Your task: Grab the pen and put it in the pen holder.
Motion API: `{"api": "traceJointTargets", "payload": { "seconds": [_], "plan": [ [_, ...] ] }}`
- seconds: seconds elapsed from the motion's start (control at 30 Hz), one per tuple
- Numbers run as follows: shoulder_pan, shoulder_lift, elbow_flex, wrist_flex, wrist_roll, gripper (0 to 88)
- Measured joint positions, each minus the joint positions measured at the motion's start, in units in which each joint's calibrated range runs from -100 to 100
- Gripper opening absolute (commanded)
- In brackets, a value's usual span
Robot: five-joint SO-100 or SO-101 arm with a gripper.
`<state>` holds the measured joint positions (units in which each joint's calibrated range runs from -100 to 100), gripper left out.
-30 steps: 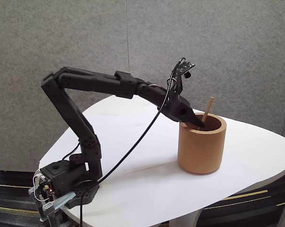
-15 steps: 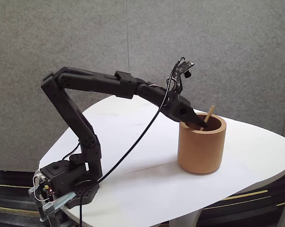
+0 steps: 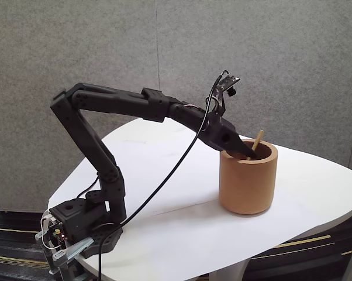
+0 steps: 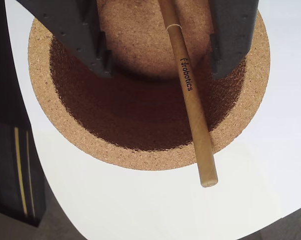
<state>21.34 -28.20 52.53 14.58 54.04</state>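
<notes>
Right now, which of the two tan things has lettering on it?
The pen: thin stick with black print along it; the thick cork pen holder is plain.

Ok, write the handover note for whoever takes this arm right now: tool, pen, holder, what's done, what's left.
Tool: open, fingers spread on either side of the pen, tips dipped into the mouth of the pen holder. It does not seem to be gripping.
Pen: inside the holder, leaning against the rim, top end sticking out above it.
Pen holder: upright on the white table, to the right in the fixed view.
Done: pen is in the holder and seems released.
Left: lift the tool clear without knocking the pen, then retract the arm.
</notes>
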Motion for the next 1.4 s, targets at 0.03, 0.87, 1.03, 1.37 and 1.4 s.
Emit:
{"api": "traceJointTargets", "payload": {
  "seconds": [0.03,0.87,1.03,1.37,1.4],
  "plan": [
    [0.0,0.0,0.0,0.0,0.0,27.4],
    [-3.5,-13.0,-21.0,0.2,-0.1,27.4],
    [-3.7,-26.8,-9.4,7.3,-1.5,26.7],
    [-10.5,-43.0,1.9,30.7,-25.4,26.7],
    [-10.6,-43.5,3.1,31.2,-28.5,26.7]
  ]
}}
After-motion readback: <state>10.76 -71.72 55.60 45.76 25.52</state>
